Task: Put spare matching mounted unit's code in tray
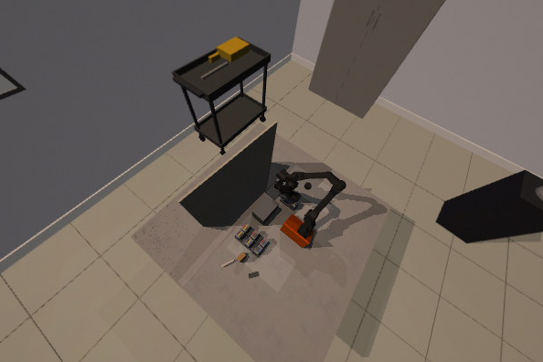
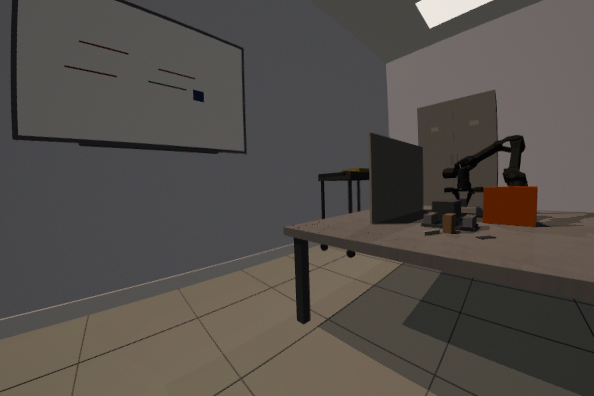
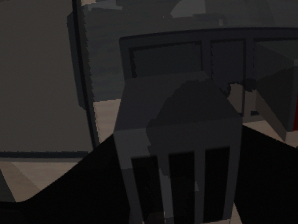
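Note:
My gripper [image 1: 293, 196] [image 2: 462, 198] [image 3: 172, 131] is shut on a grey block-shaped unit [image 3: 175, 134] with three dark slots in its near face. The unit is over a dark rack [image 3: 248, 50], whose bays show behind it in the wrist view. Another unit [image 3: 277, 82] with a red patch stands at the right of that rack. Several small units [image 1: 254, 235] with coloured marks stand in rows nearer the front in the top view. No part code is readable, and I cannot tell which thing is the tray.
A grey box [image 1: 265, 211] [image 2: 446, 206] [image 3: 40, 75] stands left of the held unit in the wrist view. A tall dark panel [image 1: 239, 183] [image 2: 396, 180] stands behind it. An orange box [image 1: 297, 230] [image 2: 510, 206] is by the arm base. A small orange-brown block [image 1: 241, 257] [image 2: 449, 223] lies nearer the front.

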Controlling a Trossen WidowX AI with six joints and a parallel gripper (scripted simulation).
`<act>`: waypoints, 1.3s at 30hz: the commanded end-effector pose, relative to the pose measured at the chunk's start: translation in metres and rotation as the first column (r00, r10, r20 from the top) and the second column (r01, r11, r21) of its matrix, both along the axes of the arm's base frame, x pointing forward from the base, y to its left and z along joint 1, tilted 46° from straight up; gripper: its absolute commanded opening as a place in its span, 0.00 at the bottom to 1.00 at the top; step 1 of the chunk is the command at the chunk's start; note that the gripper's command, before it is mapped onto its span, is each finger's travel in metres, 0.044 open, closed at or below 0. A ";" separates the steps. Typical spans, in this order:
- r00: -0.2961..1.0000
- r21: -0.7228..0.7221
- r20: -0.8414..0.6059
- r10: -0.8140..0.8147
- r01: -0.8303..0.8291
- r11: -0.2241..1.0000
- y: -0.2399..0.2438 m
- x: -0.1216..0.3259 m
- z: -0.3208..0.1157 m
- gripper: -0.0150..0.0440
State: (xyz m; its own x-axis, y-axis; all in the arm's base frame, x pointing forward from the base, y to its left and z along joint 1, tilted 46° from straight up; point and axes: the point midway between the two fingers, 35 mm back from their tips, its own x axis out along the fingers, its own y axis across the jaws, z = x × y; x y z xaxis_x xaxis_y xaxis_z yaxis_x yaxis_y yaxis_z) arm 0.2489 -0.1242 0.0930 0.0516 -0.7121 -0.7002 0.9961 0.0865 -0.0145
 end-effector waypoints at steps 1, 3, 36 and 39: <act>1.000 -0.006 0.011 0.002 -0.002 1.000 0.016 -0.002 0.019 0.25; 1.000 -0.008 0.011 0.003 -0.003 1.000 0.021 -0.003 0.025 0.25; 1.000 -0.005 0.010 0.003 -0.003 1.000 0.072 0.012 0.083 0.25; 1.000 -0.004 0.011 0.003 -0.003 1.000 0.073 0.024 0.084 0.25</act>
